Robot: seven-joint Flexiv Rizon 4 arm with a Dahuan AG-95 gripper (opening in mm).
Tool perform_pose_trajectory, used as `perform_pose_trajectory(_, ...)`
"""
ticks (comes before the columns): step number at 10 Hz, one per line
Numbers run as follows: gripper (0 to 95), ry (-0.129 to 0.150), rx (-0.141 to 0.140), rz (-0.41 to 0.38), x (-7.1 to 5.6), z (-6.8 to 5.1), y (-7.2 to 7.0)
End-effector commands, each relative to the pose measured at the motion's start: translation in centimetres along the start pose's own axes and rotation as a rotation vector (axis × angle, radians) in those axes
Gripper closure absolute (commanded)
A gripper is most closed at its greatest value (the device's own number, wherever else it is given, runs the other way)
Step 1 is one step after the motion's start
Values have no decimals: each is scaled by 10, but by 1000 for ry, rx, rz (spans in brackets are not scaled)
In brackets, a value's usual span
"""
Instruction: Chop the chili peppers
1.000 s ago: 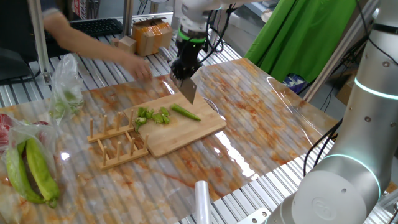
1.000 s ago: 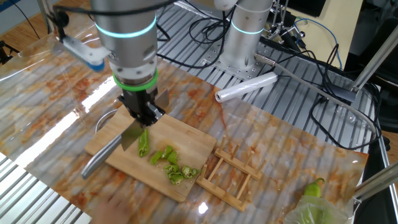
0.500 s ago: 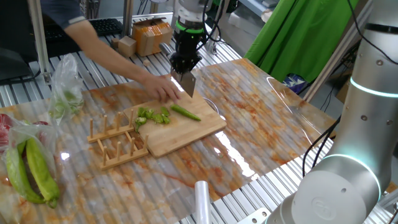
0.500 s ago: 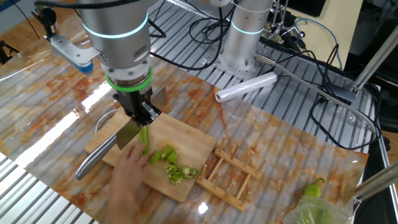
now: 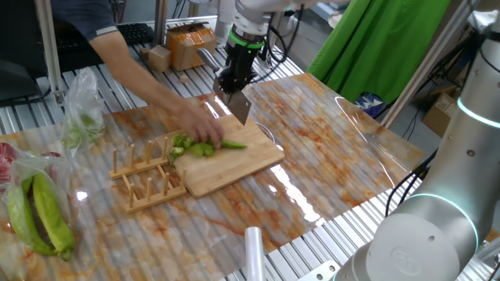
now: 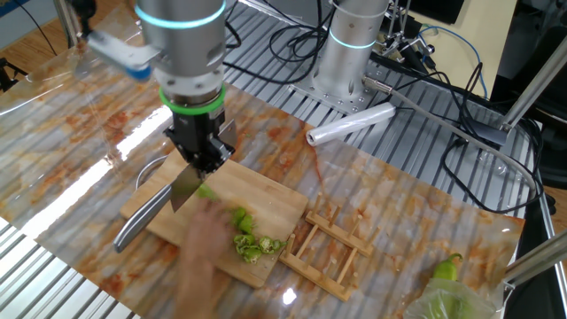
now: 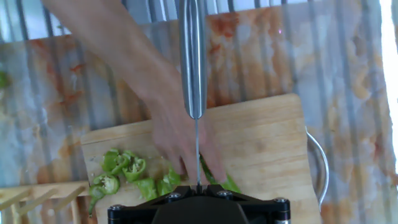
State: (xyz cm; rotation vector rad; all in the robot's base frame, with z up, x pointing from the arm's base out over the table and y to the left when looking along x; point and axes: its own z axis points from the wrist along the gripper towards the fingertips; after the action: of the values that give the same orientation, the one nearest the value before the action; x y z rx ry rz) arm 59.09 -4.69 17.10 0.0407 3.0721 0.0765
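My gripper [image 5: 233, 81] is shut on a knife, whose blade [image 5: 241, 108] hangs above the back edge of the wooden cutting board [image 5: 234, 170]. In the hand view the knife handle [image 7: 193, 56] points away and the thin blade edge [image 7: 198, 155] runs down to the gripper [image 7: 198, 186]. A person's hand [image 5: 199, 129] rests on the board and covers part of the chili peppers: a slender green piece [image 5: 233, 144] and a pile of small green slices [image 7: 121, 165]. In the other fixed view the blade [image 6: 186, 188] hangs just above that hand [image 6: 208, 257].
A wooden rack [image 5: 144, 183] lies left of the board. Bigger yellow-green peppers in a plastic bag [image 5: 39, 215] sit at the far left. A plastic roll [image 5: 254, 250] lies near the front edge, and a cardboard box [image 5: 187, 43] stands behind.
The person's hand has come down onto the board and now lies over the chili by the slices. The gripper with the knife has hardly moved, staying above the board.
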Motion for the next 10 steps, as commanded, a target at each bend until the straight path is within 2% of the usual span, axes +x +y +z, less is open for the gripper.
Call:
perform_pose_trajectory(1, 950, -5, -15, -15, -1, -4, -2)
perform_pose_trajectory(6, 950, 3, -16, -27, 1, -9, -4)
perform_pose_trajectory(8, 950, 13, 8, 3, 2, -12, 0)
perform_pose_trajectory(10, 950, 36, 39, -8, 4, -14, 5)
